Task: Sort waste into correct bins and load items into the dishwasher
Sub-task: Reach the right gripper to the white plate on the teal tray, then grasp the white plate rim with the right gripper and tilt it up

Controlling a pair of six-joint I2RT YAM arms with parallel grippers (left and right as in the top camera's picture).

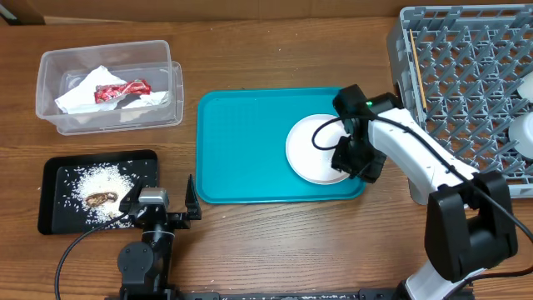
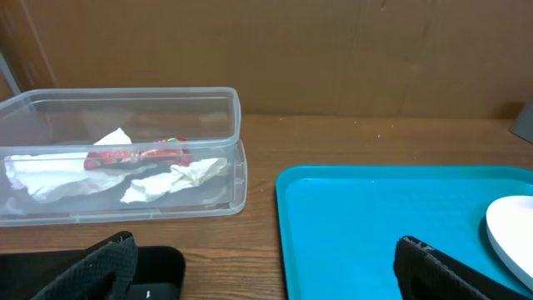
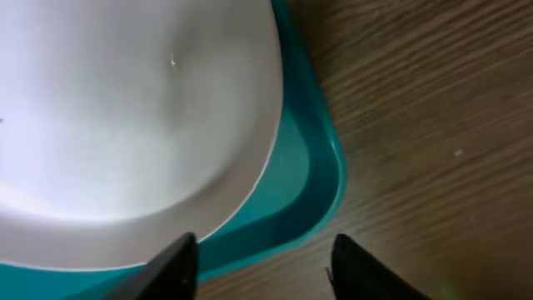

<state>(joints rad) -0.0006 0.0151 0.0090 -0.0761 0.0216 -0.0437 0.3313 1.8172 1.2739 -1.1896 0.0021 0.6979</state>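
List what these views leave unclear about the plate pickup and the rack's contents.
- Whether the right end effector grips the plate: overhead, the arm covers the contact; right wrist, the bottom edge cuts off its fingers.
- The white dishes in the rack: cut off by the overhead's right edge.
- The brown scrap in the black tray: too small overhead.

Right arm (image 1: 412, 150) white, black joints — green LED (image 1: 367, 104); right claw (image 3: 262, 262) black

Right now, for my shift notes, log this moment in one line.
right gripper: open, over plate edge on teal tray | left gripper: open, beside black tray
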